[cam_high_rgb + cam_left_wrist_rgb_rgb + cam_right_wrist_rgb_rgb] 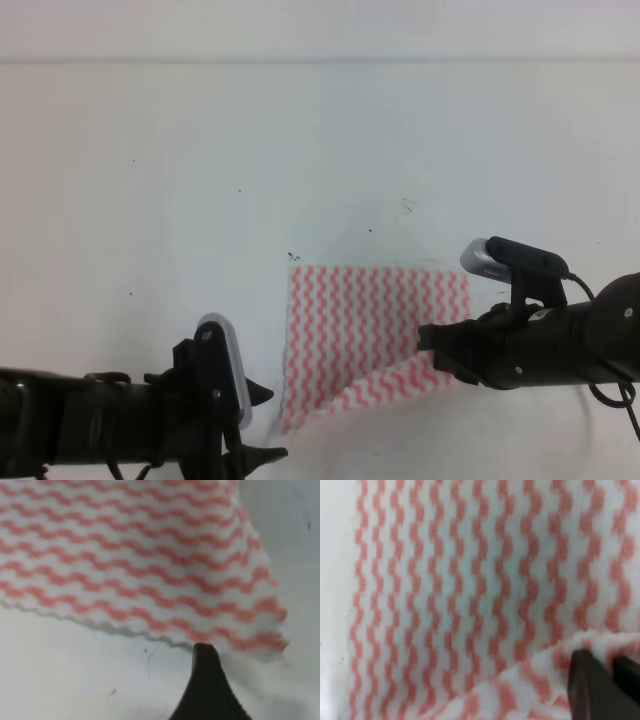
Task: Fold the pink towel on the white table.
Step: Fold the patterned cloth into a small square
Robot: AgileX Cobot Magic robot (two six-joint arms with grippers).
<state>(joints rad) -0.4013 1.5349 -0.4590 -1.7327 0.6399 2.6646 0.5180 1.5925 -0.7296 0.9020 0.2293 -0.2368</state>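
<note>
The right fingers (437, 345) are closed on the near right corner of the pink towel (370, 320), lifting it off the white desk (150, 180), while the left fingers (262, 420) hang open, empty, beside its near left corner; thin, limp cloth, best held at corners, with open desk all round.

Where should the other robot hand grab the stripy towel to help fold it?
Probably the near left corner of the pink towel, coming from the left, where the left gripper waits. That corner lies flat and free, while the right gripper has lifted the near right corner.
</note>
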